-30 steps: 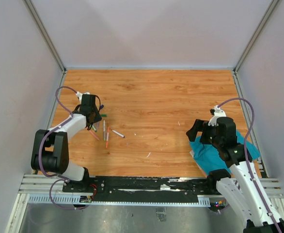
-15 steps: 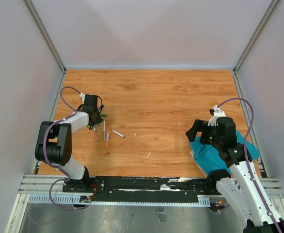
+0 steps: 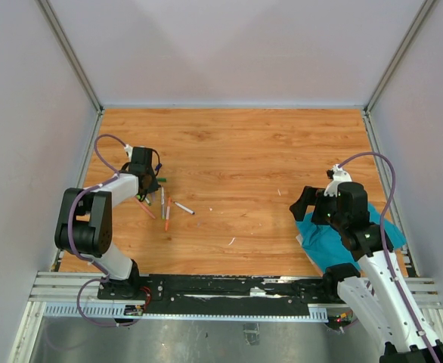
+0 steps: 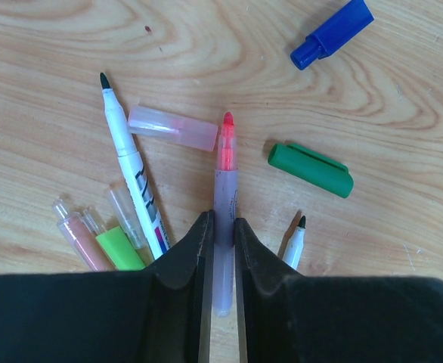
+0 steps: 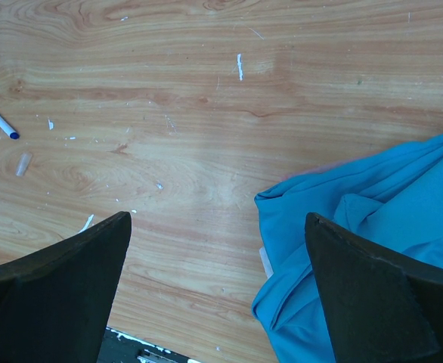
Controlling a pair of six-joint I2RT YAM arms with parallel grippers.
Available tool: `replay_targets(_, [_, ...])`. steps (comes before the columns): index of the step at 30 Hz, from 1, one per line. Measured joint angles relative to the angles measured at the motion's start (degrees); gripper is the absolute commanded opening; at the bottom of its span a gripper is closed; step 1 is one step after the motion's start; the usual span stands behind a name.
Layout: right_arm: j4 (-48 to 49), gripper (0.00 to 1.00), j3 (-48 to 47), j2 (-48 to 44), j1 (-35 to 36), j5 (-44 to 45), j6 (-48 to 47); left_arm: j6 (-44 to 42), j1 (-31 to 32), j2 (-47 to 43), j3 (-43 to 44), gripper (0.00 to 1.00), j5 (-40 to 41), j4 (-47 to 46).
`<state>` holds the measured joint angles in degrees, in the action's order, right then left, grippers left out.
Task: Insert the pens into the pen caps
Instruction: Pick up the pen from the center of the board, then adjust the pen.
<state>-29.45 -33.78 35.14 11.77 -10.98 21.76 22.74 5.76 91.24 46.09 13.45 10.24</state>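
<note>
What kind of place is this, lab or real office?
Probably a lab test cell: plain grey walls box in a wood-grain table, an aluminium rail runs along its near edge, and pens lie scattered as props.

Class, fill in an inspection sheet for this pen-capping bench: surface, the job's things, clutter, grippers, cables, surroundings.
Surface: wooden table, flecked with white scraps.
Job's things: pens and caps clustered at left; blue cap, green cap and clear pink cap lie off any pen.
Clutter: teal cloth, bunched at right.
Grippers: left gripper clamped on the pink-tipped pen; right gripper open, empty.
Cables: purple cable loops along each arm.
Surroundings: pale walls on three sides.
</note>
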Motion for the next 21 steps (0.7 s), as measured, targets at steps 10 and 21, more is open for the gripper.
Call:
replay_targets(10, [0.00,0.98,0.00,-0.57,0.00,0.09,-0.15,0.63,5.38,-3.93,-0.02,0.00,0.50,0.81])
replay_targets(21, [0.04,0.99,0.00,-2.69,0.00,1.46,0.72,1.73,12.74,-22.05,-1.16,0.00,-0.11,2.71])
